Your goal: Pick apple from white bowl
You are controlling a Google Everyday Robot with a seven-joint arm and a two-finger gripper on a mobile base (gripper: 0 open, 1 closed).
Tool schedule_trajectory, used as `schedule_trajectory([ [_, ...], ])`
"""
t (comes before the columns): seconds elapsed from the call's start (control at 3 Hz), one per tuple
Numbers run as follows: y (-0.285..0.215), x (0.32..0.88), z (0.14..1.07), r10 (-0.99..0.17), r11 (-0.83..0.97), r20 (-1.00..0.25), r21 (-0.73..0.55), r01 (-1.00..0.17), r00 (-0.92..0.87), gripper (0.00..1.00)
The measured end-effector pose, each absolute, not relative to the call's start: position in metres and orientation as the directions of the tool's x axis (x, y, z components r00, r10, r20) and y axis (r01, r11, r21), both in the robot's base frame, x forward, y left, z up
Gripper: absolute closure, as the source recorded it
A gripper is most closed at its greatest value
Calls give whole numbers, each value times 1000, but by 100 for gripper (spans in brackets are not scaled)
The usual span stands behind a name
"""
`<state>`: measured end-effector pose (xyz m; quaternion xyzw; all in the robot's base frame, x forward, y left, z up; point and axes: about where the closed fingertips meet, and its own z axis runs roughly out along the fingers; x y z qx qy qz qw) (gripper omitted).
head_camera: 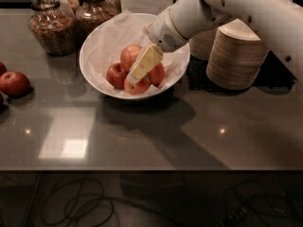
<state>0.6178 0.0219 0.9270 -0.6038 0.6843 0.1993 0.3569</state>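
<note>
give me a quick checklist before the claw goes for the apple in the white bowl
1. Claw inside the white bowl: ok.
2. Apple in view, at the back of the pile: ok.
3. Claw centred on that apple: not ok; its end lies nearer the camera, among the smaller red apples.
4. Grip on the apple: cannot tell.
5. Apple lifted out: not ok; it lies in the bowl.
6. Bowl upright on the table: ok.

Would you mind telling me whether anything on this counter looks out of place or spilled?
Nothing is spilled or damaged. The only oddity: small dark red apples lie loose on the grey counter at the far left, outside the large white paper-lined bowl, where the gripper reaches among more apples.
</note>
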Motion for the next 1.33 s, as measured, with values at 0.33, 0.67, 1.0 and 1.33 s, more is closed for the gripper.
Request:
schedule_trajectory([
  [0.33, 28, 623, 920, -680, 181, -733, -134, -974, -25, 0],
  [0.67, 28, 623, 920, -680, 181, -733, -134, -974, -25, 19],
  [1.0, 28, 623, 920, -680, 181, -733, -134, -974, -25, 42],
  [1.33, 28, 623, 920, -680, 181, -733, -134, -974, -25, 66],
])
